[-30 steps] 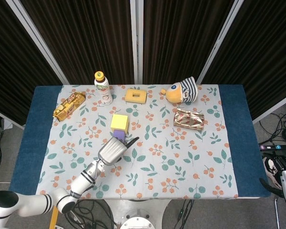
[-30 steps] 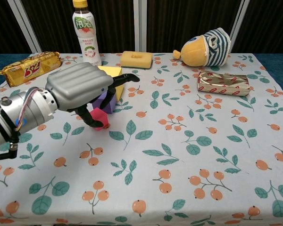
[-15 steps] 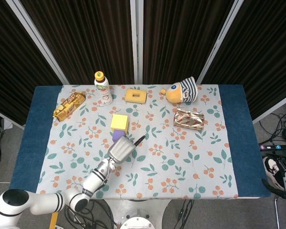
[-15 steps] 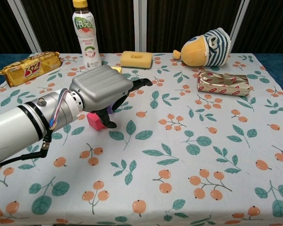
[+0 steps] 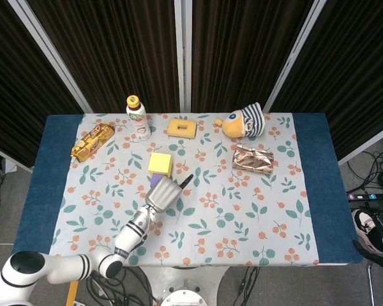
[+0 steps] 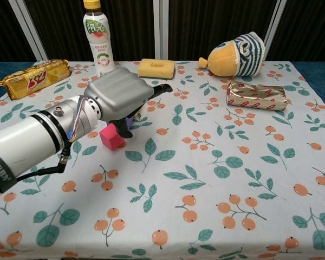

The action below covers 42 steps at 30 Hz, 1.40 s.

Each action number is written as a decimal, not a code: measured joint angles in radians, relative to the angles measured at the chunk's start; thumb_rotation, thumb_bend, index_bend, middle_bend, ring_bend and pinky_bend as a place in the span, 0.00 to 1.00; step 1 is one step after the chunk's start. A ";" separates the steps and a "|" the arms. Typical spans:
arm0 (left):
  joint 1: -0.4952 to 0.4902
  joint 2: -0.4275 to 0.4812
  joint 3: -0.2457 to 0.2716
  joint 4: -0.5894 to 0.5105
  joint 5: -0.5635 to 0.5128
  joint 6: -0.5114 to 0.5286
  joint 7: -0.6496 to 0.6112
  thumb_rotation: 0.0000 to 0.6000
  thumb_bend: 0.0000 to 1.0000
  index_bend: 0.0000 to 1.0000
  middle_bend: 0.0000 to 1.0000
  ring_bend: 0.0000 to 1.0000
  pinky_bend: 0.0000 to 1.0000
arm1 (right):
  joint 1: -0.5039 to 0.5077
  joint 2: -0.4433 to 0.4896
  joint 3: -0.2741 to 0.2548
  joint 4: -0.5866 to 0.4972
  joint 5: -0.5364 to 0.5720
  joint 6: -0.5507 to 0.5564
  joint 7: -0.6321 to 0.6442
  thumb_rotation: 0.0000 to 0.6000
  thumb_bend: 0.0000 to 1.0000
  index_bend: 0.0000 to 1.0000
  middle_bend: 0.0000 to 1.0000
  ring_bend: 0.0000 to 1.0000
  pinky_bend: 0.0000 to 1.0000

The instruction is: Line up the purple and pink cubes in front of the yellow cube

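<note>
The yellow cube (image 5: 160,163) stands mid-table in the head view. Just in front of it a sliver of the purple cube (image 5: 154,181) shows by my left hand (image 5: 165,193). In the chest view the pink cube (image 6: 111,137) rests on the cloth, free of the fingers. My left hand (image 6: 122,97) hovers above and behind it, its fingers (image 6: 121,129) hanging down beside the cube and the thumb stretched out to the right. A strip of the purple cube (image 6: 129,120) shows behind those fingers. The hand hides the yellow cube in the chest view. My right hand shows in part at the right edge of the head view.
Along the back stand a drink bottle (image 5: 138,118), a gold snack pack (image 5: 92,141), a yellow sponge (image 5: 182,127) and a striped plush toy (image 5: 244,122). A gold foil packet (image 5: 253,159) lies right of centre. The floral cloth (image 6: 216,179) covers the table.
My left hand set the pink cube down in front of the purple one, let go and drew back towards the yellow cube.
</note>
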State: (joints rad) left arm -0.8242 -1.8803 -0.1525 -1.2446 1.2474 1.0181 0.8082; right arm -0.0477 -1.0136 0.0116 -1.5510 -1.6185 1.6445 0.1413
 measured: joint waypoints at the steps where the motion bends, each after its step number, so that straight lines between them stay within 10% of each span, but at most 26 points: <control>1: -0.002 0.000 0.000 0.003 0.000 -0.001 0.002 1.00 0.02 0.13 0.75 0.72 0.74 | 0.000 0.000 0.000 0.000 0.000 0.000 0.000 1.00 0.07 0.22 0.30 0.26 0.36; 42: -0.021 -0.001 0.013 0.030 -0.057 -0.003 0.094 1.00 0.02 0.13 0.75 0.72 0.74 | -0.008 -0.002 0.001 0.009 -0.001 0.006 0.012 1.00 0.07 0.22 0.30 0.26 0.36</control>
State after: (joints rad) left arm -0.8452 -1.8816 -0.1393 -1.2143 1.1901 1.0148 0.9024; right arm -0.0559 -1.0156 0.0129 -1.5419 -1.6194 1.6502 0.1528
